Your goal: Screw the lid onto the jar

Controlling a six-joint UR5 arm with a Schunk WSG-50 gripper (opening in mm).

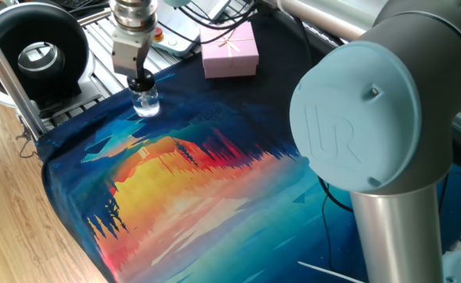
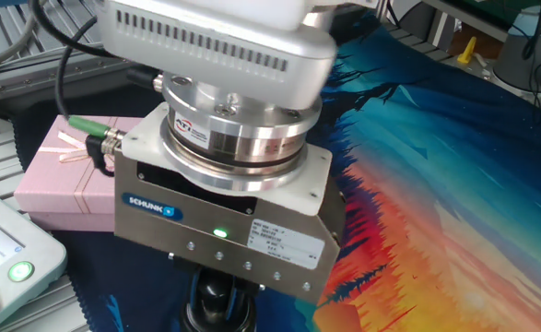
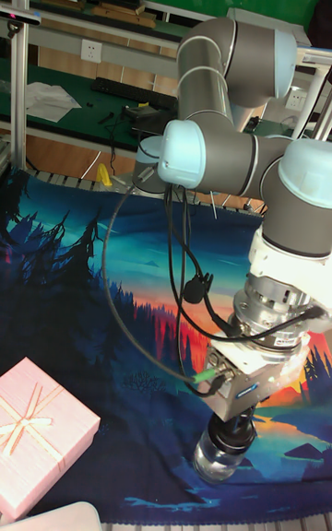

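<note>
Black round fan-like housing point(image 1: 34, 51) at far left of one fixed view, on the slatted metal frame; beside it the tool point(image 1: 140, 79) hangs straight down from the arm's wrist, fingers closed on the lid point(image 1: 141, 82) — a small black cap sitting on top of the jar point(image 1: 145, 104); the jar stands upright on the worktop's printed mat point(image 1: 214, 189), near the mat's far-left corner, clear glass with a rounded body; right of it, well apart, the pink box point(image 1: 230, 49) with a ribbon bow lies flat at the mat's back edge; the arm's big pale-blue joint cap point(image 1: 364, 110) fills the right of this view. In the other fixed view the pink box point(image 2: 63, 184) lies left, behind the tool's metal body marked SCHUNK, a green light lit on its face; under that body the black lid point(image 2: 217, 300) shows at the bottom edge, fingers close on either side of it. In the tall fixed view the pink box point(image 3: 41, 434) is at lower left; the lid point(image 3: 235, 432) is clamped under the tool point(image 3: 234, 434), directly on the jar point(image 3: 217, 462) — whether the threads are seated cannot be told.
</note>
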